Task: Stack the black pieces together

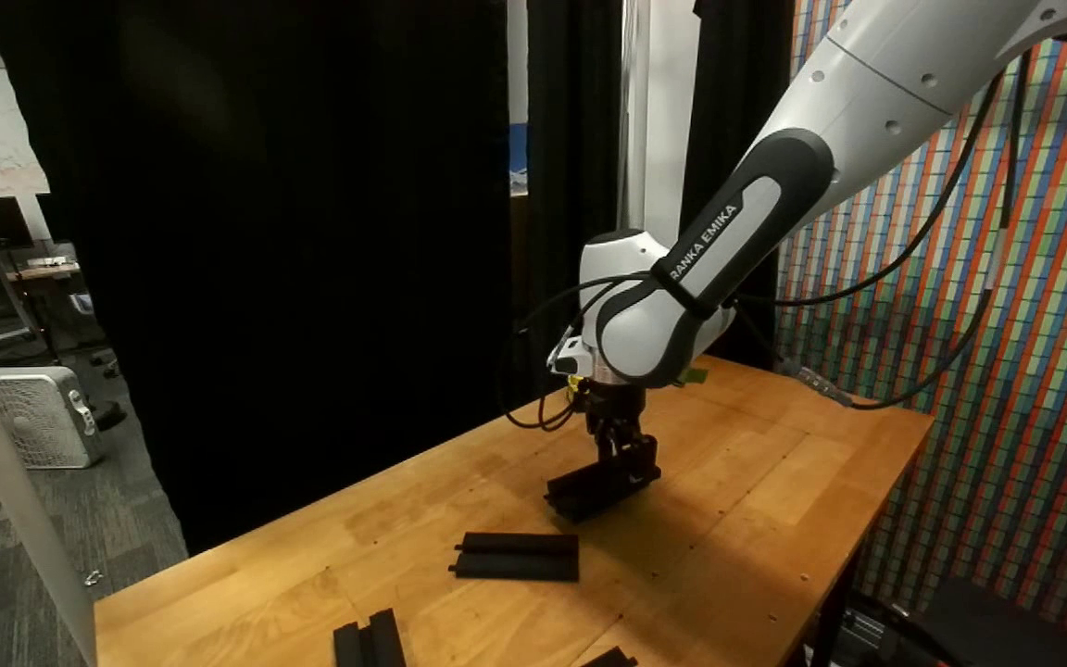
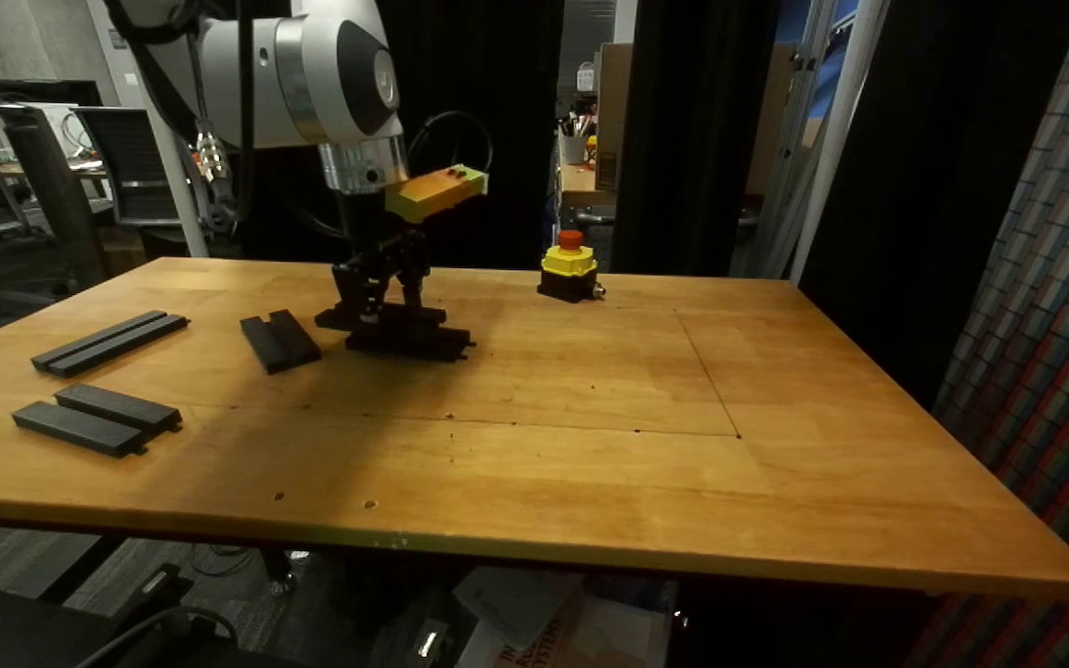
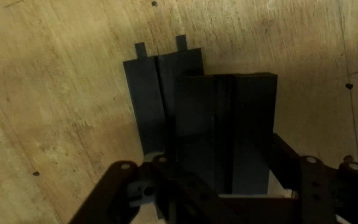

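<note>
My gripper is shut across the width of a grooved black piece, one finger along each long side. Beneath it lies another black piece with two small tabs, offset to the left and slightly turned in the wrist view. The held piece partly covers the lower one; whether they touch I cannot tell. More black pieces rest flat on the table: one close by, one long pair of bars and one nearer the front. In an exterior view the gripper is dark against its load.
A yellow-and-red button box stands at the back of the wooden table. Black curtains hang behind the table's far edge. Loose cables hang beside the arm.
</note>
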You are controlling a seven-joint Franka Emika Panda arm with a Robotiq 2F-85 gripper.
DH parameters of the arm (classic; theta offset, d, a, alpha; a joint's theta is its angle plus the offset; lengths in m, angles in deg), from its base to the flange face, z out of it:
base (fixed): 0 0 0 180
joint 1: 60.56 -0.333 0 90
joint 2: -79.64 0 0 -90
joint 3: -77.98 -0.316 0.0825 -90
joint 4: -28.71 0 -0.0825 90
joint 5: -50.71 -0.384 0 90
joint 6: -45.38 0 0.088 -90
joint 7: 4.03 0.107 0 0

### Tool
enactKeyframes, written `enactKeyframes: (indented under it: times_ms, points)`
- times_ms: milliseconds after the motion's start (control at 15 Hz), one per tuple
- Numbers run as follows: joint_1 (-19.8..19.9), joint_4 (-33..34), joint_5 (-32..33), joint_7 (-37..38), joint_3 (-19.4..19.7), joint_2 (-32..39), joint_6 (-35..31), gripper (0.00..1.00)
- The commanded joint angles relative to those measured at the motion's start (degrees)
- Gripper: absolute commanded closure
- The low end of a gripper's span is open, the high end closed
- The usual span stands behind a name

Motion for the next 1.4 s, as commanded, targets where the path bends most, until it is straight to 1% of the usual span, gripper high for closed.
enactKeyframes:
  times_ms: [0, 200, 400, 733, 1333]
  points:
    - [-0.74, -0.51, 4.08, -2.14, 1.13, -0.89, -1.09, 0.54]
    - [-0.79, -0.26, 7.01, -2.21, 1.66, -0.29, -1.74, 0.54]
    - [-0.78, 0.31, 8.25, -2.03, 1.9, 0.55, -2.53, 0.54]
    - [0.06, 1.41, 5.59, -3.18, 1.47, 2.38, -3.64, 0.54]
    - [0.24, 4.01, 5.67, -2.8, 1.49, 4.84, -4.6, 0.54]
